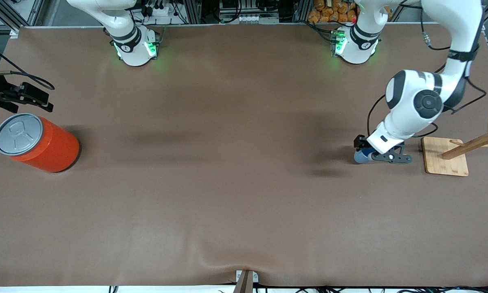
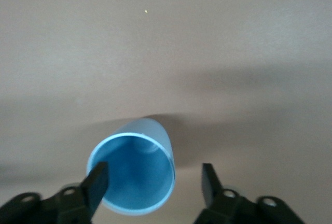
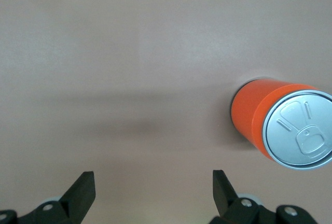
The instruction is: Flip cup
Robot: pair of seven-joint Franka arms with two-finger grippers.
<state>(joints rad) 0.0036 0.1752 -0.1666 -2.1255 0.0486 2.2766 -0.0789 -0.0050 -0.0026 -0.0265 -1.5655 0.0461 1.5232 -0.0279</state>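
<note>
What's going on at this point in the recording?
The left arm has its pincer above the table beside the wooden rack, fingers open above the small light-blue cup, whose open mouth faces the wrist camera. Both fingers stand clear of the cup, so nothing is clamped. The right pincer waits open near the orange can at the right arm's end of the table.

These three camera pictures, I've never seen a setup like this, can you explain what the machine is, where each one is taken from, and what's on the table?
Two white robot arms stand at a brown table. One picture looks down from high across the table; the other two come from cameras on each arm's wrist. The left gripper is above a small blue cup that stands mouth up, fingers open, clear of the rim. Beside it stands a wooden rack. The right gripper waits open near an upright orange can. Nothing is gripped.
</note>
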